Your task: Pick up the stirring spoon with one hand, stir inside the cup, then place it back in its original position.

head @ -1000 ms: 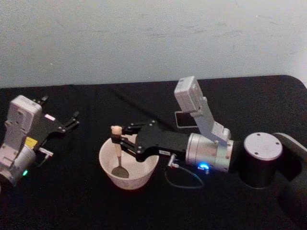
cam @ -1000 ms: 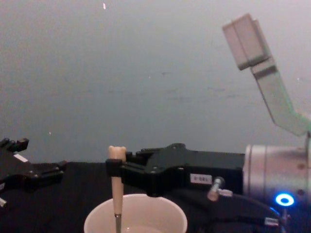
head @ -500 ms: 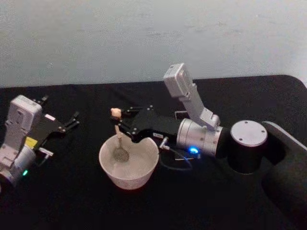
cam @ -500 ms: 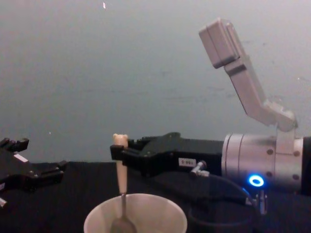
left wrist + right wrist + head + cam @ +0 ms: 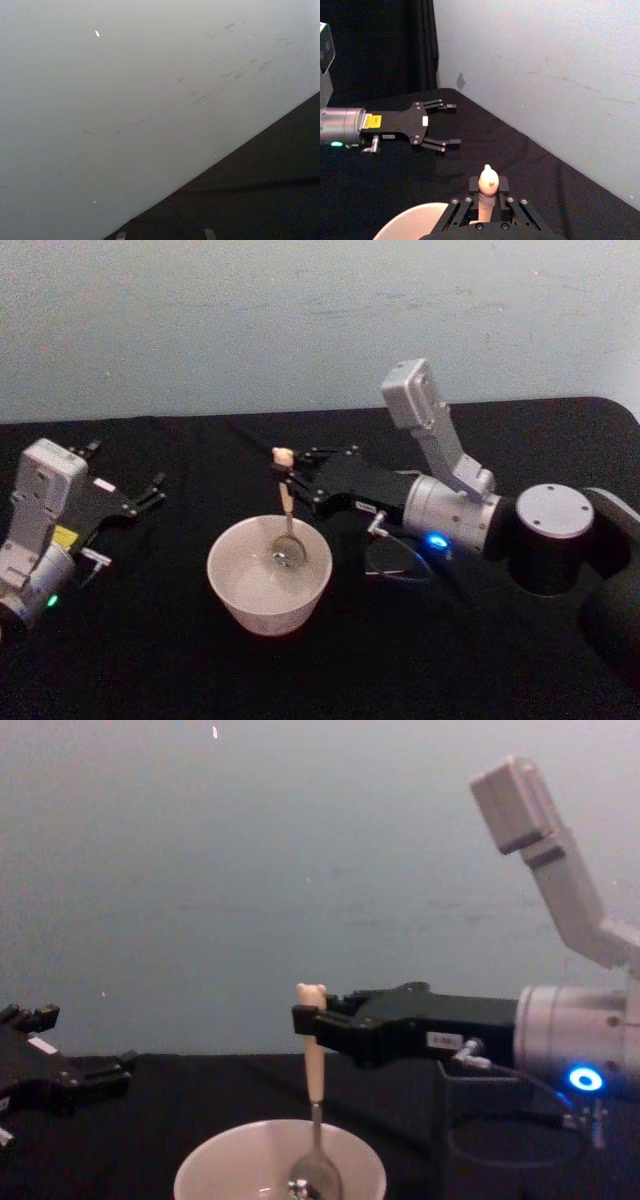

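The stirring spoon (image 5: 286,512) is pinched upright by the right tool (image 5: 290,472), bowl down inside the cup (image 5: 262,608); the left tool (image 5: 155,491) is parked spread, left of the cup.

No txt, nos. or signs readable

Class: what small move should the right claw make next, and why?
Probably sweep the stirring spoon around inside the cup: the right claw is shut on its handle and the metal bowl sits low in the cup. The left claw sits parked.
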{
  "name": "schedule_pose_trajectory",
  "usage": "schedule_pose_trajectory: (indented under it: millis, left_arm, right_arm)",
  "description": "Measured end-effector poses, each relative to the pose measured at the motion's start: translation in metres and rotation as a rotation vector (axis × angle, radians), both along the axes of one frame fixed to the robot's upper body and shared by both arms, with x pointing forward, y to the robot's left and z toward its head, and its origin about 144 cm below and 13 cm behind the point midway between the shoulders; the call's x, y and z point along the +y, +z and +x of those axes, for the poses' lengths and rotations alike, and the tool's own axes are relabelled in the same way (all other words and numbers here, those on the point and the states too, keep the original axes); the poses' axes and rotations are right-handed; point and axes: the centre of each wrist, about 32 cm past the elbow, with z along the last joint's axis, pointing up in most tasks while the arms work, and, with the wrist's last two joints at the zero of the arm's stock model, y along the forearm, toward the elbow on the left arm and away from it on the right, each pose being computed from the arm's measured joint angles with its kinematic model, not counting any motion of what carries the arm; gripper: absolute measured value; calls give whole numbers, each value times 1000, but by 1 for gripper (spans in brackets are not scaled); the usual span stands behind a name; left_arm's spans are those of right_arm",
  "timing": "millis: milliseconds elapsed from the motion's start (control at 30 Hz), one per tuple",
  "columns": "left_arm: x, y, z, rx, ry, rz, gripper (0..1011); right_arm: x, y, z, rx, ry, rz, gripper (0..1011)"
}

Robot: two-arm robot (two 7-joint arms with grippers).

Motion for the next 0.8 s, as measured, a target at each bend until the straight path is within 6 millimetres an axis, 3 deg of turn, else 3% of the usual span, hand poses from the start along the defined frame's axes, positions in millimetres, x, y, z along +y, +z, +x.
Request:
schedule_pose_trajectory:
  millis: [433, 800]
  left_arm:
    - [0, 0, 0, 0, 0, 0, 1001]
    - [0, 0, 0, 0, 0, 0, 1001]
  right_arm:
    - [-27, 4, -29, 32, 66, 1, 211]
    - [-27, 10, -48, 61, 156, 21, 212]
